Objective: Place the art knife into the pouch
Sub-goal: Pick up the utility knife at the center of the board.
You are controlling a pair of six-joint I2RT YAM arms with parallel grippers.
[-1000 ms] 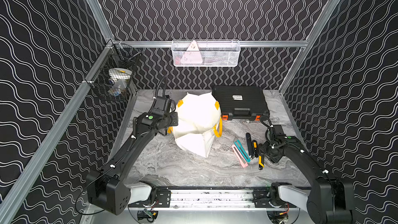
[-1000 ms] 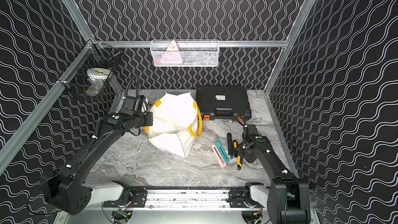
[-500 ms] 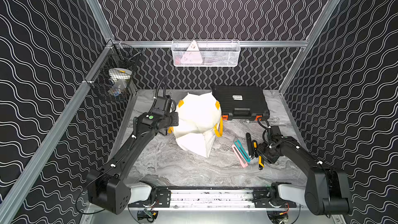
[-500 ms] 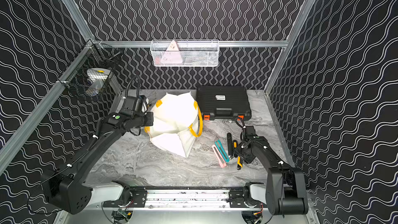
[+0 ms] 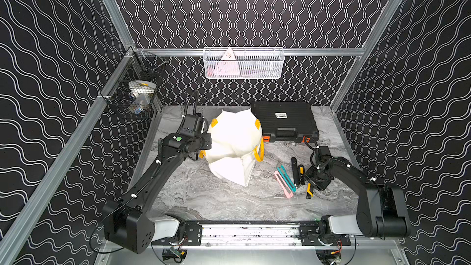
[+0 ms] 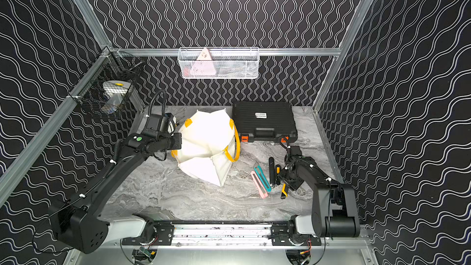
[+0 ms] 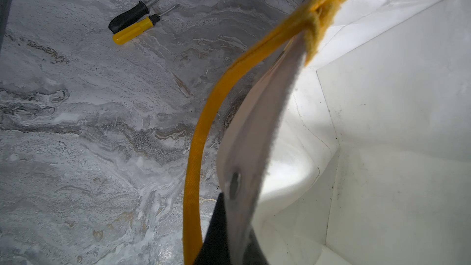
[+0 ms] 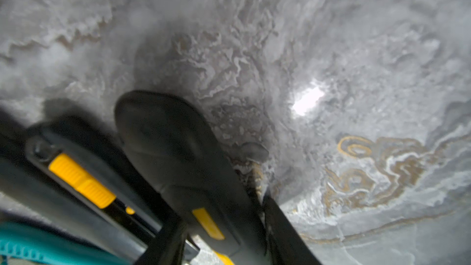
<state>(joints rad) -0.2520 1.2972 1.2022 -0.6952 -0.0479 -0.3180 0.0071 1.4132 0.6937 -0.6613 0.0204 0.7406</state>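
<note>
Right wrist view: shows the right gripper (image 8: 216,212) part open around the black-bodied art knife with a yellow slider (image 8: 178,164), close beside a second black cutter with a yellow thumb slide (image 8: 79,179); places that art knife (image 5: 309,191), in a top view, at the end of a row of cutters on the grey marbled tabletop (image 5: 204,200), well apart from the white gusseted fabric pouch with yellow loop handles (image 5: 234,144).

Against a second ago: finds the right arm's links re-posed and the wrist nudged slightly toward the row; finds the knife's yellow end on the same spot and the jaw gap unchanged; reads this as a grasp lined up but not yet closed. Finds the left gripper (image 5: 206,140) unmoved too, pinched shut on the pouch rim and holding the mouth open; leaves, by this judgement, the grasp, the lift, the carry across and the drop.

Cannot confirm from the blurred wrist picture any clearance between knife and table; loses the blade end past the frame edge; cannot see into the pouch's mouth from above, nor any printed face; sees little of the left fingers in the left wrist view.
</note>
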